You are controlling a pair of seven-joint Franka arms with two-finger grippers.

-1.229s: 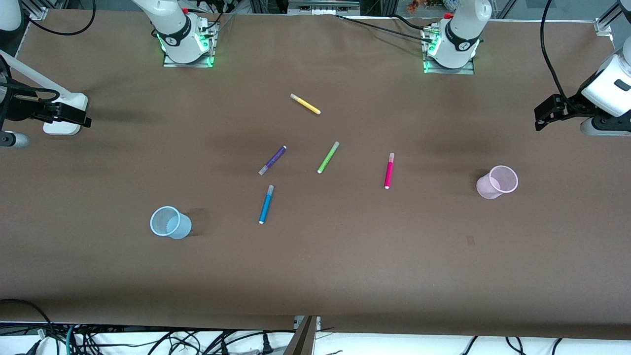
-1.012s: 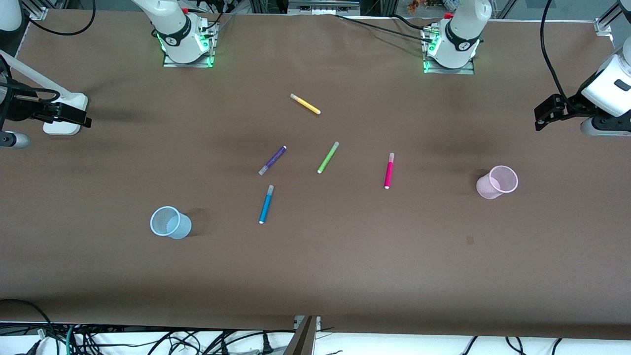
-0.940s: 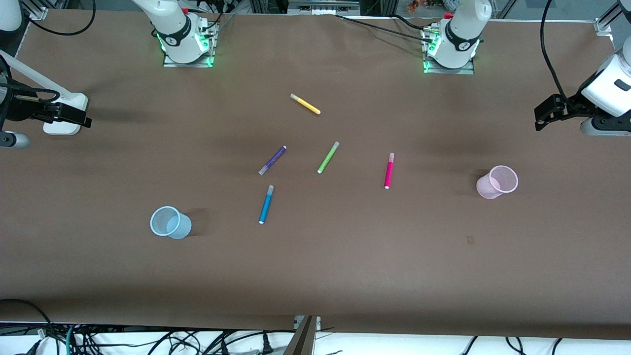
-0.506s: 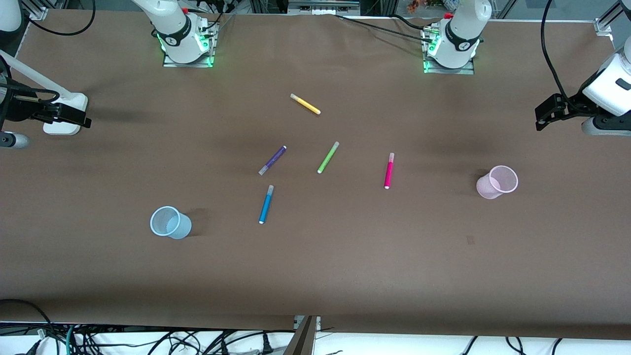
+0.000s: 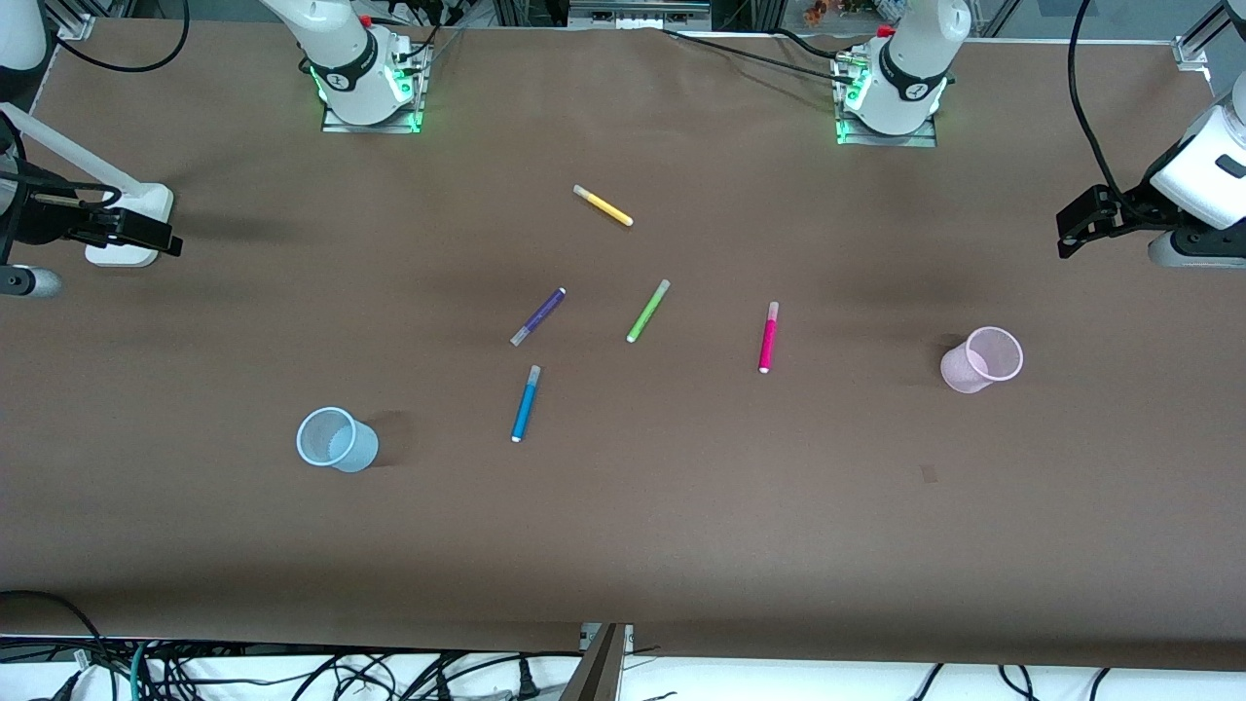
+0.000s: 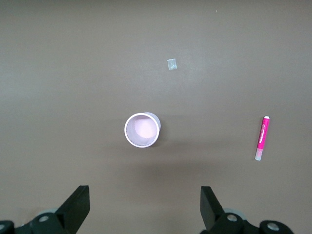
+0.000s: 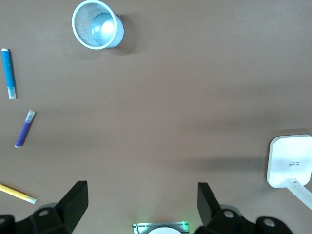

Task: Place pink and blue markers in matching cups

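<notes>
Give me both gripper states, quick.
Left gripper: open, holding nothing, up over the pink cup.
Right gripper: open, holding nothing, up at the right arm's end of the table.

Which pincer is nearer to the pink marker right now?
Left. The left pincer hangs open above the left arm's end of the table, near the pink cup; the pink marker lies mid-table. The right pincer, also open, hangs above the right arm's end.

Magenta-pink marker [image 5: 768,338] with pale pink cap, bright blue marker [image 5: 526,403] with pale cap, pale pink cup [image 5: 981,359], pale blue cup [image 5: 336,440], purple pen [image 5: 538,316], green pen [image 5: 648,311], yellow pen [image 5: 603,205], brown table [image 5: 681,506].
</notes>
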